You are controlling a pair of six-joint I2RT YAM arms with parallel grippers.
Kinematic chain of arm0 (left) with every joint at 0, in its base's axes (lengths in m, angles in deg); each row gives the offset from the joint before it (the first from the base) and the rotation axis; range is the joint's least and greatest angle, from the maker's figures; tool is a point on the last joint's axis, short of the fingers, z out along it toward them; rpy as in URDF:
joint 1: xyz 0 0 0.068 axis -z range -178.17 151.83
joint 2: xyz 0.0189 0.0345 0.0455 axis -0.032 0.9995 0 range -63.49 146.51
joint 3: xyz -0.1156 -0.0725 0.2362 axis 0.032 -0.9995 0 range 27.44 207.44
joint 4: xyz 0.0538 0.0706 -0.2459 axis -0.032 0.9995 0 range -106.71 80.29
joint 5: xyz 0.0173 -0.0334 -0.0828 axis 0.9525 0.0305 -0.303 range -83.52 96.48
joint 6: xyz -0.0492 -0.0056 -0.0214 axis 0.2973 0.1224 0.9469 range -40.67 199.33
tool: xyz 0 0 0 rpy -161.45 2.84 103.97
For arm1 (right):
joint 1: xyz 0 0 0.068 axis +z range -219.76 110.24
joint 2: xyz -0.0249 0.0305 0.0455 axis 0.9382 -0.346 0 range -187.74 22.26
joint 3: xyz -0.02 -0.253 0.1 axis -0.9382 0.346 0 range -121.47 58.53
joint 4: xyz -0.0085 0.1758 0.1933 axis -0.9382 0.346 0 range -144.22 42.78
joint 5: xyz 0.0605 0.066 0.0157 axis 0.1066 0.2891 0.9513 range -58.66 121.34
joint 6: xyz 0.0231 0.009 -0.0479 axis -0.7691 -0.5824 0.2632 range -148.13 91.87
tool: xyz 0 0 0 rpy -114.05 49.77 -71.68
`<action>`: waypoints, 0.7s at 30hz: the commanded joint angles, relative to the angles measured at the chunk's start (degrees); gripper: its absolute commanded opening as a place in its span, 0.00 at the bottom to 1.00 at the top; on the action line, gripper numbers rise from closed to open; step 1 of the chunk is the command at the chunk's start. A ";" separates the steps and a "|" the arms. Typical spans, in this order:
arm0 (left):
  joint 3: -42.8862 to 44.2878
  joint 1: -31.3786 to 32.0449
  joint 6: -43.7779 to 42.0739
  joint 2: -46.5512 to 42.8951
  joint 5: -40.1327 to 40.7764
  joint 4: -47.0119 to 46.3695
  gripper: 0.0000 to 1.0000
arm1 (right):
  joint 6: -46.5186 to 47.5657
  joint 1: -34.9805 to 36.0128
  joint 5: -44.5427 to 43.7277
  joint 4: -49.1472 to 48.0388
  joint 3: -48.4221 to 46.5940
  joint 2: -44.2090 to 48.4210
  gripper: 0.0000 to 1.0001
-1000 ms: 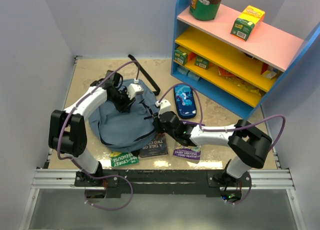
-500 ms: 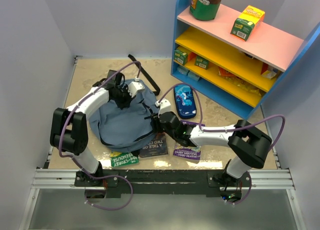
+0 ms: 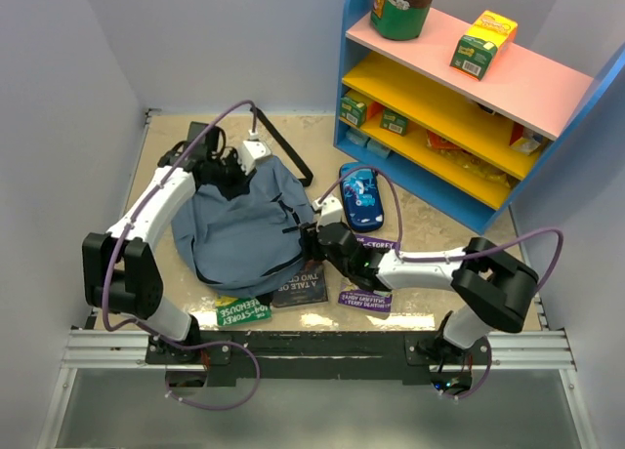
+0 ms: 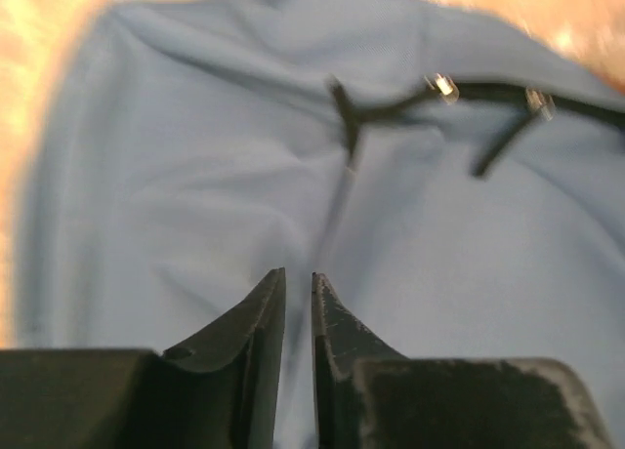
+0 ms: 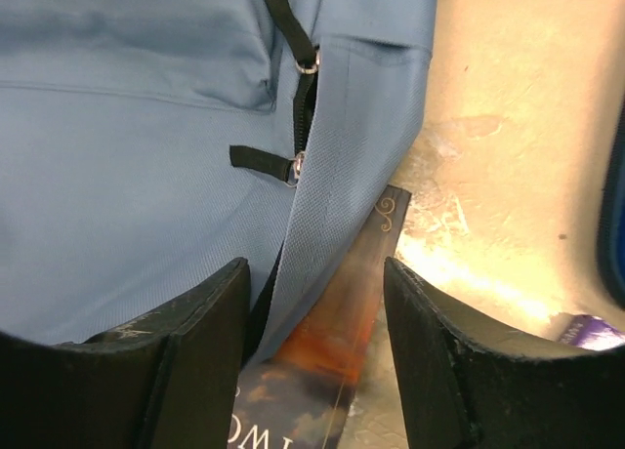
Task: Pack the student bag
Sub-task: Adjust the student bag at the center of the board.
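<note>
The slate-blue student bag (image 3: 239, 234) lies on the table left of centre. My left gripper (image 3: 232, 171) is at the bag's far top edge. In the left wrist view the bag (image 4: 195, 156) fills the frame and my left gripper (image 4: 298, 273) is shut to a thin slit above its fabric. My right gripper (image 3: 311, 239) is open at the bag's right edge. In the right wrist view it (image 5: 317, 268) straddles the bag's edge (image 5: 332, 176) and a dark book's corner (image 5: 361, 312). The black zipper pulls (image 5: 296, 161) sit just ahead.
A dark book (image 3: 303, 285), a green book (image 3: 244, 310) and a purple book (image 3: 366, 298) lie along the near edge, partly under the bag. A dark-blue pencil case (image 3: 359, 195) lies right of the bag. A blue shelf unit (image 3: 459, 107) with boxes stands far right. A black strap (image 3: 283, 142) trails behind the bag.
My left gripper has moved up and toward the far side. My right gripper has shifted slightly nearer the bag's edge.
</note>
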 commanded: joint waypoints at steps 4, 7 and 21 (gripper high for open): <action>-8.49 0.22 -3.61 -0.77 -3.52 0.71 0.42 | 4.71 -0.01 -0.93 -3.01 -0.22 8.47 0.63; -8.49 0.39 -4.32 0.63 -2.46 -0.44 0.48 | 5.86 0.08 0.38 -2.57 -1.02 9.97 0.63; -12.09 3.65 -6.33 4.06 2.21 -4.84 0.49 | 6.04 5.70 4.34 -3.62 -2.25 8.39 0.60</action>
